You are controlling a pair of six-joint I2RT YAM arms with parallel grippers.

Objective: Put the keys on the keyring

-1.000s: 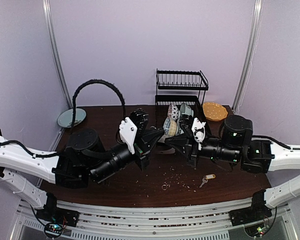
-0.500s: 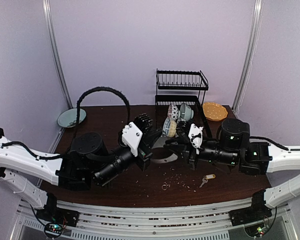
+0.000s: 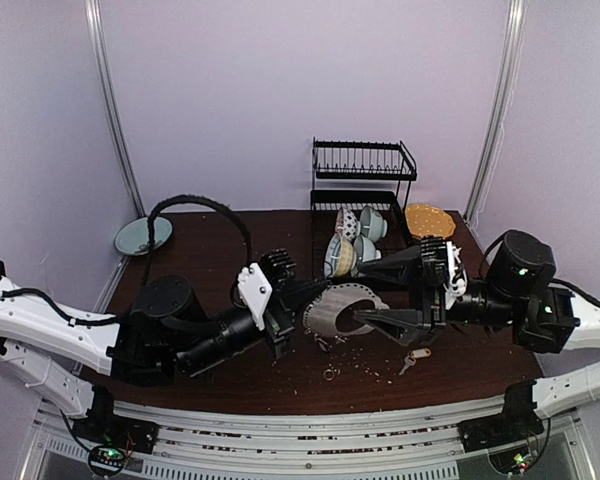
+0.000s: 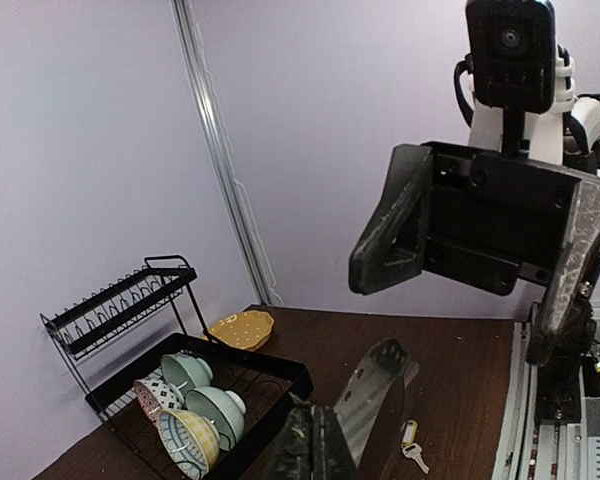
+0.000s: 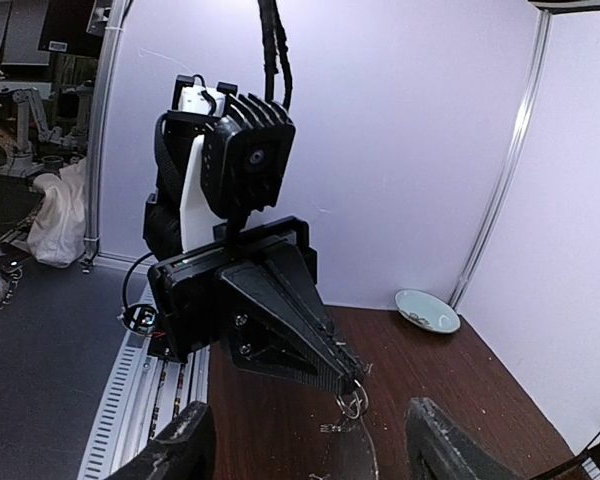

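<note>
The keyring [image 3: 332,308], a thin grey metal hoop with small rings [image 5: 352,402] dangling from it, hangs above the table from my left gripper [image 3: 302,303], which is shut on its edge. In the left wrist view the keyring [image 4: 377,382] reaches out past the closed left gripper [image 4: 316,442]. My right gripper [image 3: 354,300] faces the left one and stands open, with a finger on each side of the hoop. In its own view the right gripper [image 5: 310,450] shows wide-apart fingers with nothing gripped. The keys [image 3: 414,358], a silver key on a yellow tag, lie on the table below the right arm, also visible as the keys [image 4: 411,444].
A black dish rack [image 3: 365,185] with several bowls [image 3: 352,243] stands at the back. A yellow plate [image 3: 429,222] lies beside it, and a pale green plate [image 3: 143,235] at the back left. A tiny loose ring [image 3: 330,374] and crumbs lie near the front.
My right gripper has opened and drawn back to the right. The left gripper has stayed shut on the keyring and dropped a little, and the hoop now shows between the two.
</note>
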